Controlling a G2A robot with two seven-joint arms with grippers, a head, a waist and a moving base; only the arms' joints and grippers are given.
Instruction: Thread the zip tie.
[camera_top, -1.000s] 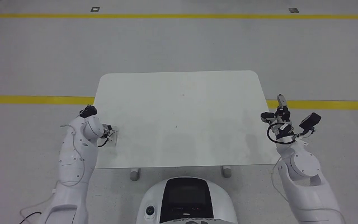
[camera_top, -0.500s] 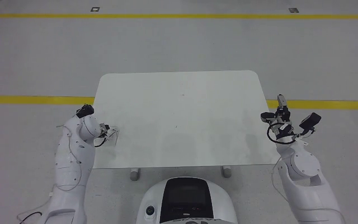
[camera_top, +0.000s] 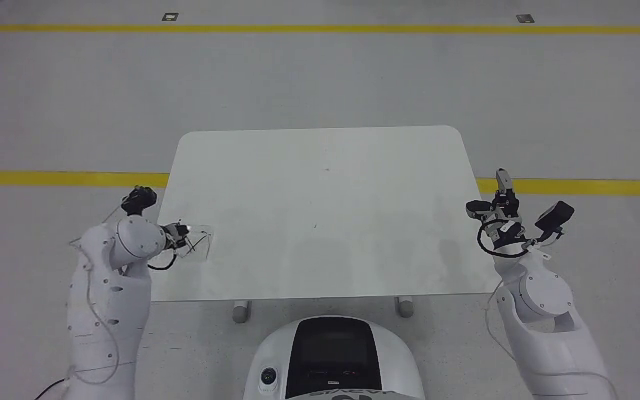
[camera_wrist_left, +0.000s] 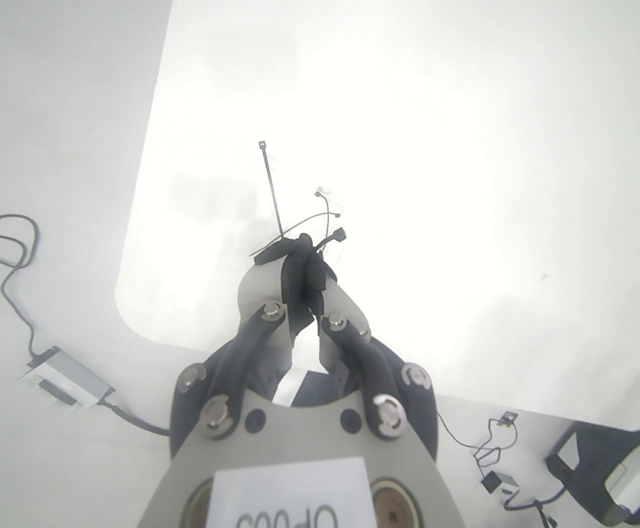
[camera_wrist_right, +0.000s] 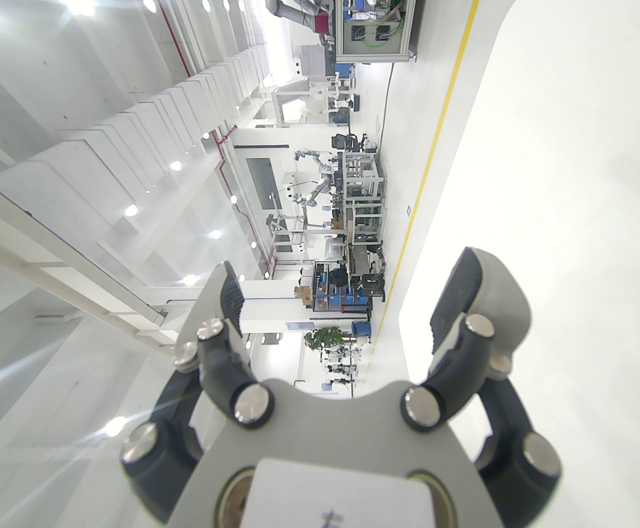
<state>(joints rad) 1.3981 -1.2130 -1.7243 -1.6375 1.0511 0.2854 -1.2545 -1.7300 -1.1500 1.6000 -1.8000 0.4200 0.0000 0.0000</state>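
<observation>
The zip tie juts straight out ahead of the tips of my left claw. That claw is clenched on the tail end, with a couple of other ties curling out beside it, over a corner of the bench. My right claw hangs released, well apart, so I judge it should come in and pinch near the head while I hold the strap steady, then line the tip up with the slot before pushing.
</observation>
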